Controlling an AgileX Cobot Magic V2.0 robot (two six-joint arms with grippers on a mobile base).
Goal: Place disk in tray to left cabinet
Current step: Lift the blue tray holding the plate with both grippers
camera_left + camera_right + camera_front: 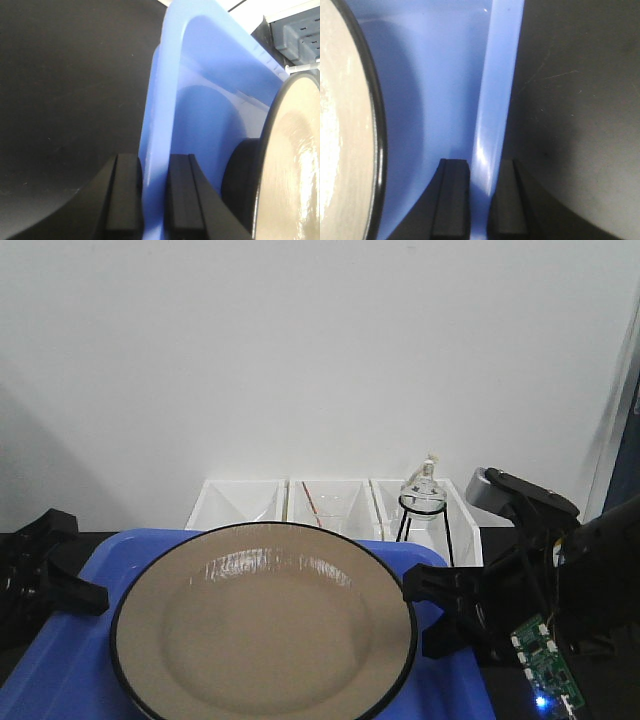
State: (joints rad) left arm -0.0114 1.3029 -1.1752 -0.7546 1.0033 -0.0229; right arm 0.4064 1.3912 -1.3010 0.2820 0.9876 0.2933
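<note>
Nearest the lens: tray (60,670), blue, carrying disk (265,625) seated flat inside and covering most of the floor.

Left side: left end effector (75,590) clenched on the tray's left rim. Confirmed from the left wrist view: left end effector (153,172) straddling the wall, one finger inside, one outside, rim pinched between. Black bench (60,100) visible beyond that rim; contact between tray and bench not determinable.

Centre rear: white bins (330,505) in a row, well apart from the load. Glass flask (422,495) on a wire stand at the rightmost bin.

Right side: right end effector (430,610) clenched on the tray's right rim. Same straddle seen from the right wrist view, right end effector (480,167) pinching the wall. Disk near each inner finger, touched by neither.

Judged reason for the hold: matched pinches on opposite rims, keeping tray level and disk from sliding during carry.

Judged stage: disk loaded, tray gripped, transfer to cabinet outstanding. Cabinet not identified with confidence; grey slotted part (295,35) at upper right of the left wrist view possibly belonging to it.

Risk noted: unequal lift or twist between arms, likely to tilt tray and send the smooth disk toward the low rim.
</note>
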